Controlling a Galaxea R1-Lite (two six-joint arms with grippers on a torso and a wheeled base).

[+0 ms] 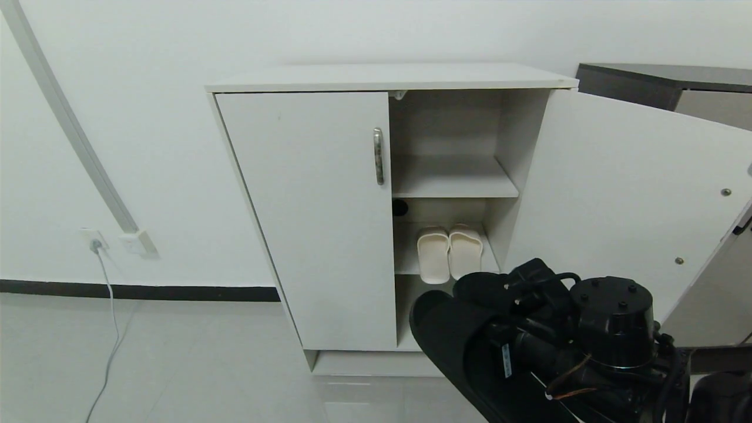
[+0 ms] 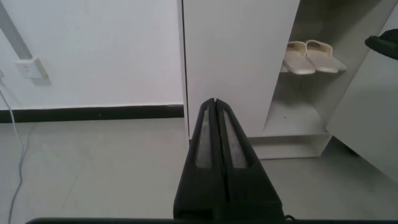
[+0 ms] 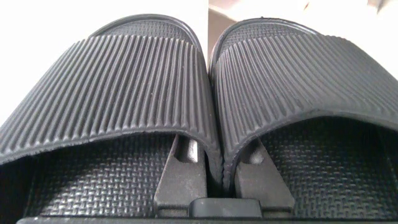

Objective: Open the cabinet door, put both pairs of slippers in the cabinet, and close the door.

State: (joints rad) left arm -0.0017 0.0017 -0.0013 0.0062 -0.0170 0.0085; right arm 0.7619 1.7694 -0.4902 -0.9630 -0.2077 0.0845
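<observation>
Black slippers (image 3: 124, 81) inside the right hand's (image 3: 219, 163) grip

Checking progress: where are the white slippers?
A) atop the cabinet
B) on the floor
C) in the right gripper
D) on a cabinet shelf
D: the white slippers lie side by side on a shelf inside the cabinet; the right gripper holds black slippers.

Black right arm (image 1: 546, 346) all over, glossy round joint cap (image 1: 614, 320) dotted with small screws (image 1: 611, 289), thin brown cable (image 1: 568, 376) looping underneath, white label (image 1: 507, 360) alongside. Left hand (image 2: 214, 103): slim dark fingers (image 2: 200, 146), grey pads (image 2: 232, 146).
</observation>
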